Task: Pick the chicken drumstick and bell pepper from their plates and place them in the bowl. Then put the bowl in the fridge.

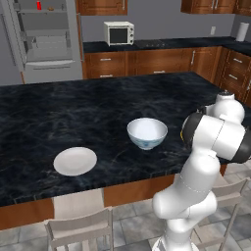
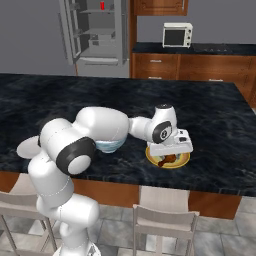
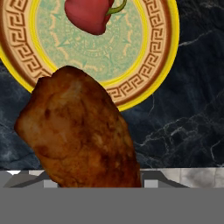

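My hand (image 2: 170, 152) is out over the counter (image 1: 59, 112), low, palm down, and it is closed around the drumstick (image 3: 78, 135). The meat sits right up in my grip, brown, glossy and lumpy, with a fingertip showing on either side of it in the hand view. In the right base view a dark bit of it peeks out just under my hand.

Right below me is the yellow plate (image 3: 144, 83), its rim bright yellow with a brown key-pattern band and a pale green middle. The drumstick crosses the near rim of it and hangs partly over the dark marble beside it. Whether its low end touches the plate, I cannot tell.

The pepper (image 3: 89, 15) lies on that same plate, on the far side from my fingers, red and rounded, with its green stem curling off to one side. It is near the drumstick but apart from it.

Off to my hand's left stands the bowl (image 1: 147, 132), upright on the counter, white inside and pale blue patterned outside. My own forearm hides most of it in the right base view. Further left, past the bowl and well apart from it, the white plate (image 1: 75, 161) lies flat.

Far ahead of my hand and to its left, across the room, the fridge (image 1: 44, 39) stands open, grey shelves showing, with a small red bottle (image 1: 38, 6) on the top one. The microwave (image 1: 118, 33) sits on the back counter, to the right of the fridge
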### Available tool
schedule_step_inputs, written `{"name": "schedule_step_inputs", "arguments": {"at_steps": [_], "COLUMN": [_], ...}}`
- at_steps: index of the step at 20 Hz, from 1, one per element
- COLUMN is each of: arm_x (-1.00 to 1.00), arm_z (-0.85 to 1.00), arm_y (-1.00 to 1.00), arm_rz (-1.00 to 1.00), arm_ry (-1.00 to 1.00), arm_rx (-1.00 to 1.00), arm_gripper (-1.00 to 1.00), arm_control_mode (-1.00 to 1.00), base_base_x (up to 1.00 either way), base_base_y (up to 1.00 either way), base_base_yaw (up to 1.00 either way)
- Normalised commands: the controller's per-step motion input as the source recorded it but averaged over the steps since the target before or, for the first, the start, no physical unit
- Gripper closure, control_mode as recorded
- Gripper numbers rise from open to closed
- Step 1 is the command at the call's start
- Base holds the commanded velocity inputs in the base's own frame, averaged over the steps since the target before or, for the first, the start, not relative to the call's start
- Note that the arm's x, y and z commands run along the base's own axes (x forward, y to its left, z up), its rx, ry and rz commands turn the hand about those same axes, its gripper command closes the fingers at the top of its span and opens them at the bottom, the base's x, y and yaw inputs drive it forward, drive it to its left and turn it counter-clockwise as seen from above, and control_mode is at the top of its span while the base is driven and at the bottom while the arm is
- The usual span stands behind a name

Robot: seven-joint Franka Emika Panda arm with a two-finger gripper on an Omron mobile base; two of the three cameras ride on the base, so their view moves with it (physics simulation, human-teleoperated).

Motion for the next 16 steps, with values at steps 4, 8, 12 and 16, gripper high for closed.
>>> {"name": "schedule_step_inputs", "arguments": {"at_steps": [4,8,12,16], "arm_x": [-0.22,-0.3,-0.09,0.12], "arm_z": [0.21,0.68,0.65,0.34], "arm_y": [0.25,0.39,0.51,0.62], "arm_rz": [-0.02,0.15,0.19,0.25], "arm_ry": [-0.12,-0.21,-0.06,0.0], "arm_rx": [0.0,0.01,0.01,0.0], "arm_gripper": [1.0,1.0,1.0,1.0], "arm_control_mode": [-1.0,-1.0,-1.0,-1.0], "base_base_x": [0.0,0.0,0.0,0.0], "base_base_y": [0.0,0.0,0.0,0.0], "base_base_yaw": [0.0,0.0,0.0,0.0]}}
